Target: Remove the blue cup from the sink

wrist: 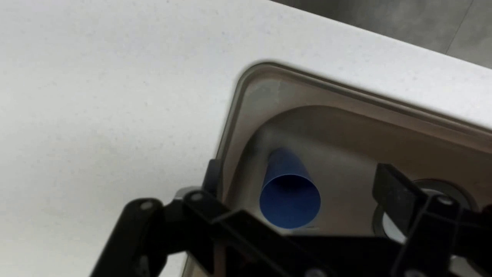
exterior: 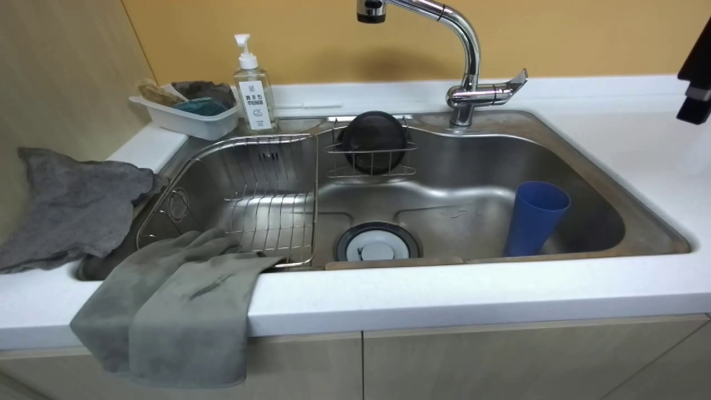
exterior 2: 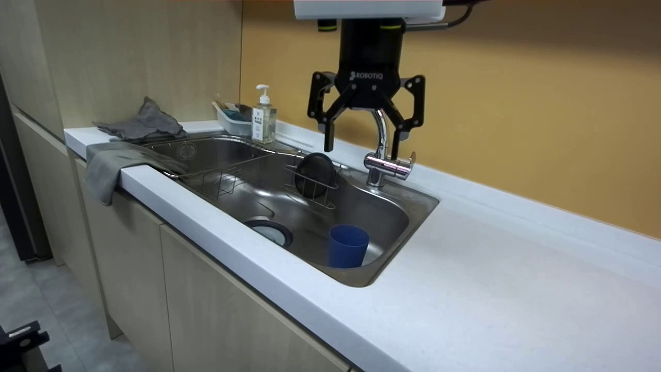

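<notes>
Overhead, our tool [exterior 2: 362, 153] stands wide, and in an exterior view we see the blue cup [exterior: 536, 221] in the sink [exterior: 477, 158], three o'clock from the drain [exterior: 377, 245].

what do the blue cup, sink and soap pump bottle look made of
The blue cup is probably plastic with a low-sheen finish: even colour, thin rim. The sink looks like satin stainless steel, given its grey metallic gleam and soft reflections. The soap pump bottle is smooth and see-through, so plastic or glass; I can't tell which.
</notes>
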